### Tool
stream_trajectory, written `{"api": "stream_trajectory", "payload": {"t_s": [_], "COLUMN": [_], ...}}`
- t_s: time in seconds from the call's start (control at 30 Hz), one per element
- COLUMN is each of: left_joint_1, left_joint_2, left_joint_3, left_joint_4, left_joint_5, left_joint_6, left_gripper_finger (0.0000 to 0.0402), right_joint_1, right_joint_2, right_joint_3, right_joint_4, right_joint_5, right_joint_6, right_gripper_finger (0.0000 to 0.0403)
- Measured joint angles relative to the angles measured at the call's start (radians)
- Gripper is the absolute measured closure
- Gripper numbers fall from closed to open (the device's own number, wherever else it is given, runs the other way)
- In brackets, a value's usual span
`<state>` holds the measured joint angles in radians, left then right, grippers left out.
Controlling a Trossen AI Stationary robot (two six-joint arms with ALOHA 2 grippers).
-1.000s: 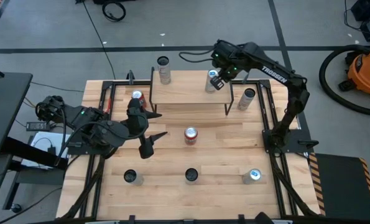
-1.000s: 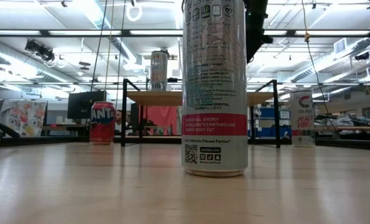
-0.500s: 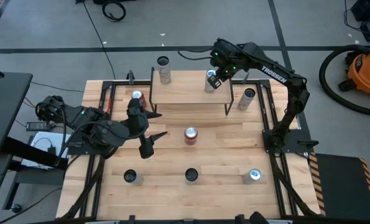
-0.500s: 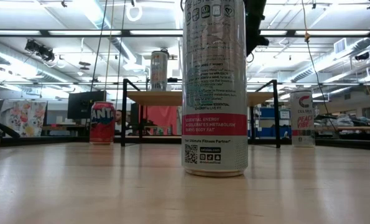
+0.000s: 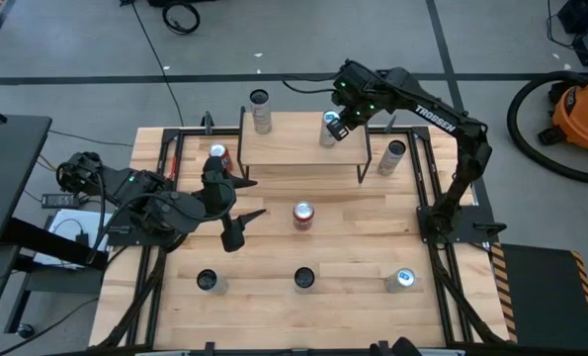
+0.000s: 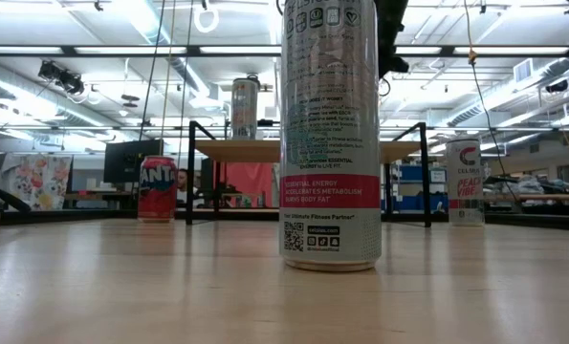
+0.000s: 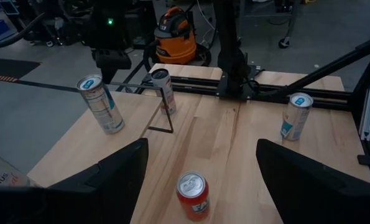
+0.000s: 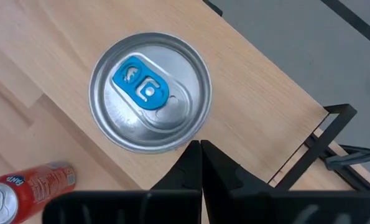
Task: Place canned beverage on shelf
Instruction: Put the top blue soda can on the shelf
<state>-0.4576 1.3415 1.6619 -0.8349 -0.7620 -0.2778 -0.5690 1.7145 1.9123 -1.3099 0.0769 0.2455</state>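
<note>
The shelf [image 5: 294, 148] stands at the table's far middle. A silver can with a blue tab [image 8: 148, 92] stands upright on the shelf's far right part [image 5: 328, 129]; it also shows in the left wrist view [image 7: 102, 104]. My right gripper [image 8: 201, 149] is shut, and its tips are at this can's top rim, on the side toward the table's right [image 5: 339, 123]. Another silver can [image 5: 261, 111] stands on the shelf's far left corner. My left gripper [image 5: 252, 198] is open and empty over the table's left middle, pointing at a red can [image 5: 303, 215]. My right gripper has its shut fingertips [image 8: 197, 152] against the outer edge of the can's top rim [image 8: 186, 142], on the side toward the table's right. The fingers slant down from above and from the right. The can stands upright on the shelf board.
A red can [image 5: 217, 155] stands left of the shelf and a silver can [image 5: 394, 156] right of it. Three cans stand along the near edge [image 5: 207, 281], [image 5: 303, 279], [image 5: 401, 279]. The middle one fills the low view [image 6: 329, 134].
My right gripper has moved a little toward the table's left over the shelf. The blue-tabbed can beside its tips has slid the same way on the board, staying upright.
</note>
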Motion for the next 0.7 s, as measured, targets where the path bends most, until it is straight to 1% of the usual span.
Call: {"api": "stream_trajectory", "payload": {"t_s": [0.17, 0.37, 0.43, 0.7], "left_joint_1": [0.000, 0.000, 0.000, 0.000], "left_joint_2": [0.000, 0.000, 0.000, 0.000], "left_joint_3": [0.000, 0.000, 0.000, 0.000], "left_joint_4": [0.000, -0.001, 0.000, -0.001], "left_joint_5": [0.000, 0.000, 0.000, 0.000], "left_joint_6": [0.000, 0.000, 0.000, 0.001], "left_gripper_finger": [0.0091, 0.0091, 0.0091, 0.0091], "right_joint_1": [0.007, 0.013, 0.013, 0.020], "right_joint_2": [0.001, 0.002, 0.002, 0.002], "right_joint_3": [-0.053, -0.106, -0.110, -0.110], "right_joint_4": [0.015, 0.101, 0.116, 0.178], "right_joint_5": [-0.020, -0.034, -0.053, -0.070], "right_joint_6": [0.009, 0.008, 0.007, 0.006], "right_gripper_finger": [0.0400, 0.0400, 0.0400, 0.0400]}}
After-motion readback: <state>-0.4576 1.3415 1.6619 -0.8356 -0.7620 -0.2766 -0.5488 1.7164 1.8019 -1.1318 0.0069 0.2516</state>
